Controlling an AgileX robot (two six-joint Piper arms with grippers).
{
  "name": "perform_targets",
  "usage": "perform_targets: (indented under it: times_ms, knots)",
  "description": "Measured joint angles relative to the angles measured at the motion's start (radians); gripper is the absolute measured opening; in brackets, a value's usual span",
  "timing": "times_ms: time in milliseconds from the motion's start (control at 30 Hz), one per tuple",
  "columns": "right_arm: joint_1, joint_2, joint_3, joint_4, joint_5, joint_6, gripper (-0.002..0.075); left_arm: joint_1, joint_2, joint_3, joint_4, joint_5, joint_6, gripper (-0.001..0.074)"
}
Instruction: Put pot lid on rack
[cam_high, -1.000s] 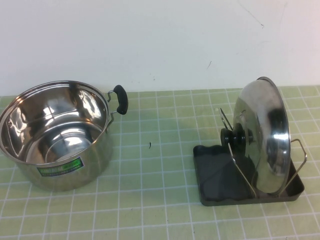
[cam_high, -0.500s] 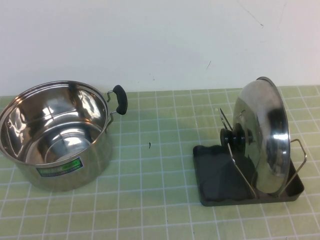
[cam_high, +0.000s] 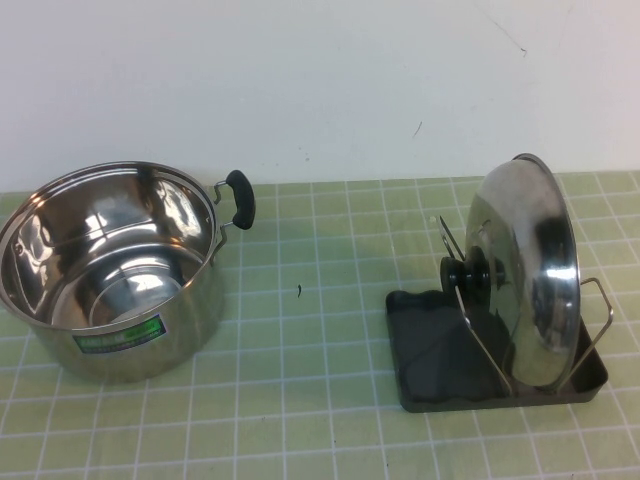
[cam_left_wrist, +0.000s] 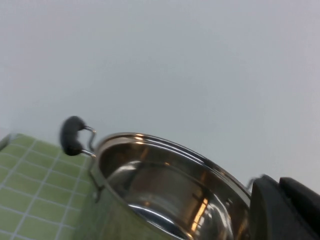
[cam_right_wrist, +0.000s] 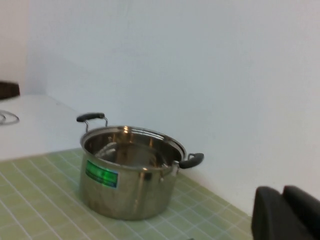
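Note:
The pot lid stands on edge in the rack, leaning between the silver wire loops. Its black knob faces left towards the pot. The rack's dark grey tray sits on the right of the green checked mat. Neither gripper shows in the high view. My left gripper shows only in the left wrist view, its fingers together and empty, close beside the pot's rim. My right gripper shows only in the right wrist view, fingers together and empty, well away from the pot. The lid and rack do not show in either wrist view.
The steel pot with a green label and black side handles stands open at the left of the mat; it also shows in the left wrist view and the right wrist view. A white wall runs behind the table.

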Motion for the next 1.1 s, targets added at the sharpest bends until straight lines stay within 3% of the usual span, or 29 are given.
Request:
perform_targets:
  times_ms: [267,600,733,900,1000,1100]
  knots:
    - [-0.008,-0.11,0.05,-0.457,0.013,0.0,0.0031,0.0,0.0,0.0,0.015,0.028,-0.016,0.0001]
    - [-0.255,-0.23,0.244,-0.518,-0.043,0.023,0.0031,0.0,0.0,0.0,0.294,0.01,-0.016,0.0001]
    - [-0.295,-0.23,0.272,-0.704,-0.097,0.357,0.0031,0.0,0.0,0.0,0.31,0.006,-0.016,0.0001]
    - [-0.297,-0.23,0.331,-1.137,-0.23,1.045,0.0031,0.0,0.0,0.0,0.315,-0.003,-0.016,0.0001]
    - [-0.325,-0.231,0.338,-1.229,-0.195,1.209,0.0031,0.0,0.0,0.0,0.315,-0.012,-0.016,0.0001]
    - [-0.396,-0.231,0.337,-1.289,-0.147,1.248,0.0031,0.0,0.0,0.0,0.316,-0.028,-0.016,0.0001]
